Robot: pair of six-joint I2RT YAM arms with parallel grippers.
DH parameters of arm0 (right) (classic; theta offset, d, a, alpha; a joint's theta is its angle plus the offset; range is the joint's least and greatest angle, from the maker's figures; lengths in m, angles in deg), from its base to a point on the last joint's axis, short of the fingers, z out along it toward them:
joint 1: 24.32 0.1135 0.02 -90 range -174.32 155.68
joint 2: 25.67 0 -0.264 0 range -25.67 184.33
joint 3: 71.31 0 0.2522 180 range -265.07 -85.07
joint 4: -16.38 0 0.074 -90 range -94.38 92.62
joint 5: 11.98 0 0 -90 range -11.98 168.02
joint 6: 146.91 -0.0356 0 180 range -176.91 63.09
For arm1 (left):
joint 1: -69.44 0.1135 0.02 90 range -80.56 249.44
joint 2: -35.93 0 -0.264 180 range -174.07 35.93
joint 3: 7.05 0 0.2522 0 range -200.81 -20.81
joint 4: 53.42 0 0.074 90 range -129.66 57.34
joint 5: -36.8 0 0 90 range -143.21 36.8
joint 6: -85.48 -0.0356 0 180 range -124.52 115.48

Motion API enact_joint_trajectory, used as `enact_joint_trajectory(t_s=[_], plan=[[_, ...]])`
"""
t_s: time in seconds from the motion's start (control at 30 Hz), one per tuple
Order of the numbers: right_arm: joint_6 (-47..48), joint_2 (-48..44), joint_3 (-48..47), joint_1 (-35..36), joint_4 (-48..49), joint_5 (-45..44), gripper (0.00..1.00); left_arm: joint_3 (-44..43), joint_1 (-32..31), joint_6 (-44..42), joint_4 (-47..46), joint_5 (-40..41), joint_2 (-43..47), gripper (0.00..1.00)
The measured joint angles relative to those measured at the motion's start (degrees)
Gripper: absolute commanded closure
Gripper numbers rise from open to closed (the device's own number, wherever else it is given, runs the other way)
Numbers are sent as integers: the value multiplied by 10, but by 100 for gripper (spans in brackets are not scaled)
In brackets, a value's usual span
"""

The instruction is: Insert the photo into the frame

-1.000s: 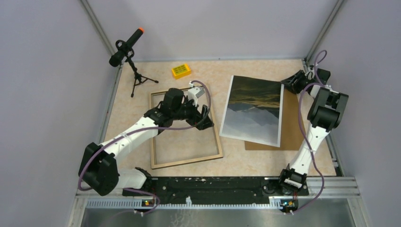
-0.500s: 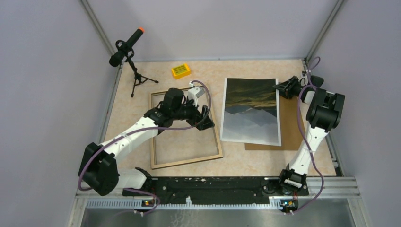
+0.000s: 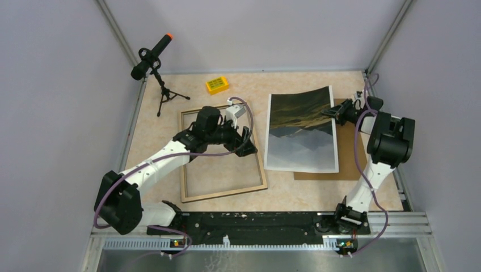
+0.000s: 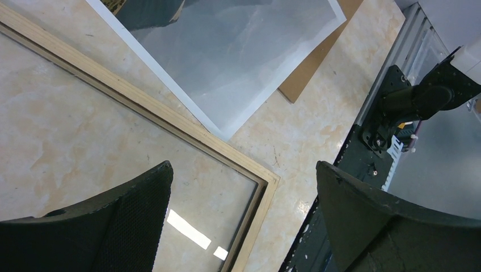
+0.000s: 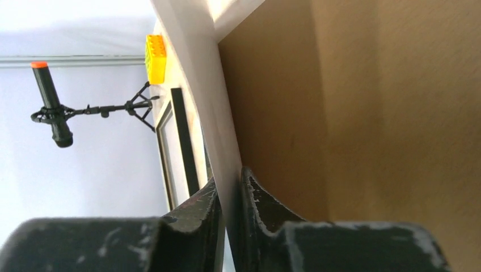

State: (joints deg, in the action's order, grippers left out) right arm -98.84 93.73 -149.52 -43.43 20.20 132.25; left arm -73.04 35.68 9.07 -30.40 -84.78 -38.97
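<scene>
Since the photo (image 3: 300, 133) lies picture side up on the right half of the worktop (image 3: 255, 85), just right of the frame (image 3: 224, 194), a leftward transfer is judged to be the step in hand. The right edge of the print is pinched at its white border, a little nearer than the far corner, by the right pincer (image 5: 230, 181), the jaws being closed hard on the sheet. That corner is raised and the far edge is curled up. The near part is laid flat, partly over the brown backing sheet (image 3: 347, 161).

The frame is laid wood face up left of centre, with glass seen in the opening. The left pincer (image 4: 244, 170) is held wide apart, with nothing gripped, well above the frame's right side. Contact with the frame is not being made.

Suggested handling:
- The grip should be kept on the border only, so the image is not marked.
- The lift should be made slowly and the corner raised well clear, because a thin print pinched at one edge is likely to crease or sag.
- The backing sheet should not be dragged along.
- With the frame's back face up, the print is probably to be turned picture side down onto the glass.
- The left pincer should be moved off the opening, or used on the rail to steady the frame.
</scene>
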Motion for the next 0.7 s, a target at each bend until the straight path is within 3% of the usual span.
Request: enact_joint_trajectory(t_s=[0.17, 0.37, 0.7], plan=[[-22, -88, 60, 2, 0, -22, 100, 7, 3, 2, -6, -3, 3, 2], [42, -222, 61, 5, -152, -74, 100, 21, 12, 7, -11, -3, 28, 2], [118, -394, -75, 88, -398, -205, 100, 22, 15, 73, -28, -39, 80, 2]])
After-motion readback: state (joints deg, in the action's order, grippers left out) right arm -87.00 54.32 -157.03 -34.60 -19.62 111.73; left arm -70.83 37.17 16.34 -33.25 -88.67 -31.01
